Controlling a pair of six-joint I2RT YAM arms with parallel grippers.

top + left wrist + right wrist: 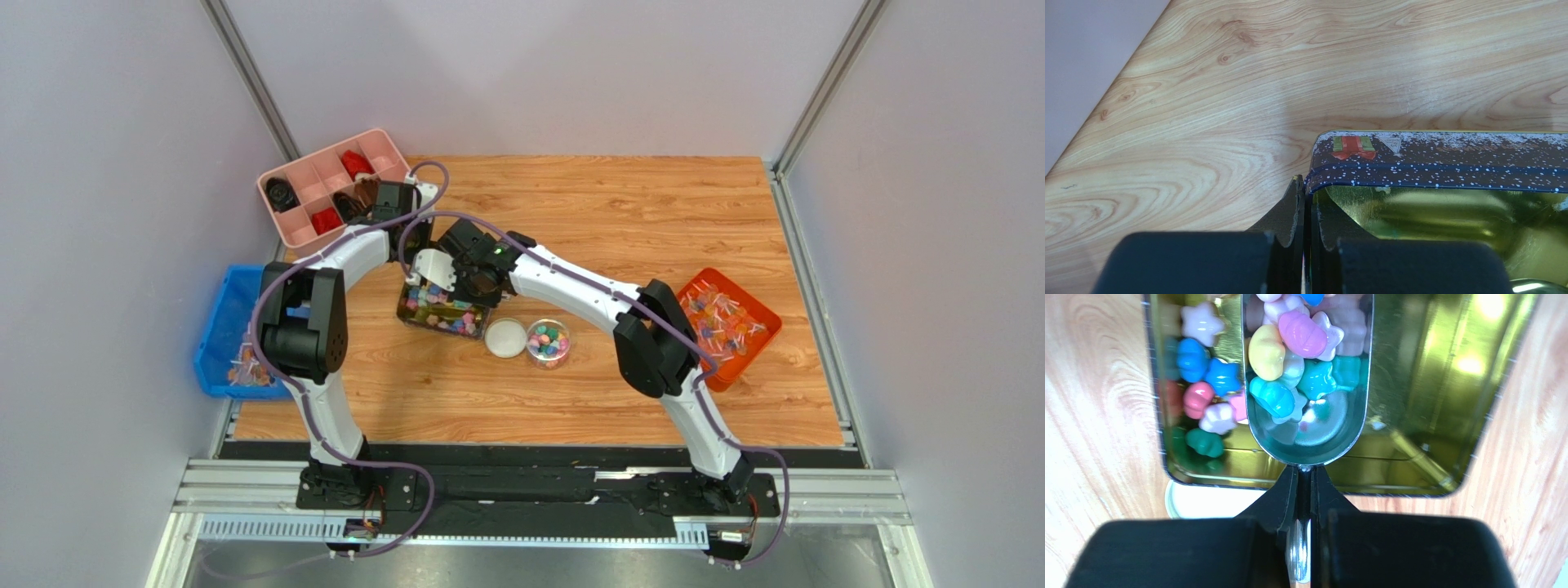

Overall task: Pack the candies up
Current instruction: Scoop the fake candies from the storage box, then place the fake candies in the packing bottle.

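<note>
Partway through. The rectangular tin, dark blue and speckled outside, gold inside (1425,386), has a loose layer of small pastel star- and pumpkin-shaped candies (1290,343) along its left side in the right wrist view. Much of the gold floor is bare.

The right gripper (1304,478) has its fingers pinched on the handle of a shiny metal scoop (1321,432). The scoop is loaded with candies and sits over the tin, load not tipped out yet. The left gripper (1304,202) is clamped on the tin's rim, bracing it.

Left to do: the small clear round cup (547,342) right of the tin has candies in it. A white round lid (504,337) lies beside it.

Hard to tell:
- The scoop's far end and the tin's far wall are cut off at the frame top.
- In the top view the arms cover part of the tin.
- How full the cup is can't be read.
</note>
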